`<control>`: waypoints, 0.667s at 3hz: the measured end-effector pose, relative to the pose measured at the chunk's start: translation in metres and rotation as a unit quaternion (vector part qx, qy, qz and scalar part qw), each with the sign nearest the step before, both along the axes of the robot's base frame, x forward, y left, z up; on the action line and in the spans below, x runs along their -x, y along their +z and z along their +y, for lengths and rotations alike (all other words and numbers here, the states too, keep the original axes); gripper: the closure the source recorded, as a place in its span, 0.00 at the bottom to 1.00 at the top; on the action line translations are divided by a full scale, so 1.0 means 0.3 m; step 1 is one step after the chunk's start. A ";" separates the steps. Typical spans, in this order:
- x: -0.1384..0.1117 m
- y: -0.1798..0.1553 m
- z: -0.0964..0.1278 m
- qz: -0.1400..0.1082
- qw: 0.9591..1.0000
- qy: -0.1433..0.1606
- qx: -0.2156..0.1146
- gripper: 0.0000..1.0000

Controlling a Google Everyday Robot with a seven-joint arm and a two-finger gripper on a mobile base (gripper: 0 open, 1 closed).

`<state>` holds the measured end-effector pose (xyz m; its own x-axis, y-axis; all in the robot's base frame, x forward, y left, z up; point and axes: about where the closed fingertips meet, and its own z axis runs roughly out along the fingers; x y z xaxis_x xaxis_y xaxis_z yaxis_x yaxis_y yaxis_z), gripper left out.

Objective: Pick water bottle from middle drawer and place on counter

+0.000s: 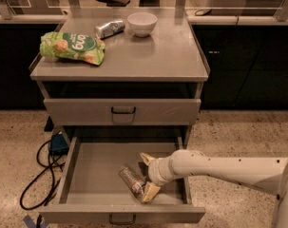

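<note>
The water bottle [132, 180] lies on its side in the open middle drawer [91, 170], near the front and a little right of centre. My gripper [146, 175] reaches in from the right on a white arm and sits just right of the bottle's lower end. It is open: one fingertip [147, 158] points to the drawer's back and the other [150, 192] lies by the bottle's front end. The counter [162, 56] is the grey cabinet top above.
On the counter are a green snack bag [72, 47], a silvery can [109, 28] and a white bowl [142, 23]. A taller drawer with a black handle [123, 110] is shut above the open one. A black cable and blue plug [57, 144] lie on the floor at left.
</note>
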<state>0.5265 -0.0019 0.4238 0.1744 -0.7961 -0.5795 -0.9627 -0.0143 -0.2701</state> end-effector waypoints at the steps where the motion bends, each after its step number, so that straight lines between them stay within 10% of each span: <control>1: -0.055 -0.124 0.052 0.022 0.999 0.025 0.005 0.00; 2: -0.182 -0.209 0.123 0.015 0.999 0.036 -0.021 0.00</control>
<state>0.5813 0.0350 0.3610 0.2125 -0.7570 -0.6179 -0.9672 -0.0728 -0.2435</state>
